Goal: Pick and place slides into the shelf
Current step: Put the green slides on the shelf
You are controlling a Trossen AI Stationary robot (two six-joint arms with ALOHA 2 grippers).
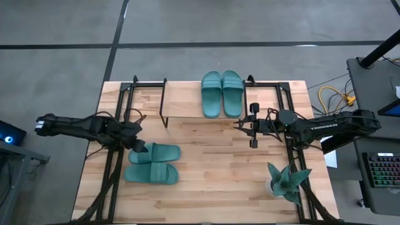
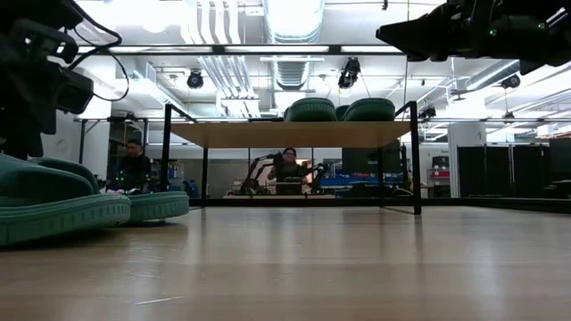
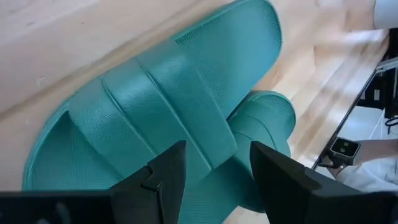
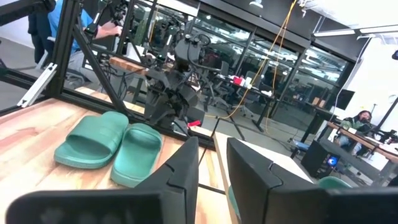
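Observation:
Two teal slides (image 1: 222,94) lie side by side on the shelf's top board (image 1: 184,100), and they also show in the low view (image 2: 312,110). Two more slides lie on the table at the near left, one farther (image 1: 156,152) and one nearer (image 1: 152,174). My left gripper (image 1: 139,147) is open and low over the left end of the farther one (image 3: 168,106), fingers either side of its strap edge. My right gripper (image 1: 253,125) is open and empty, in the air just right of the shelf. My left gripper comes at the slide slanting down from the table's left, its open fingers (image 3: 168,180) over the strap's edge (image 3: 211,149). I cannot tell whether they touch it. The slide lies flat on the table.
A teal spiky plant in a pot (image 1: 287,181) stands at the near right. The shelf's black legs (image 2: 416,160) stand on the table with open space under the board. Bare table lies between the near slides and the plant. People sit in the room beyond.

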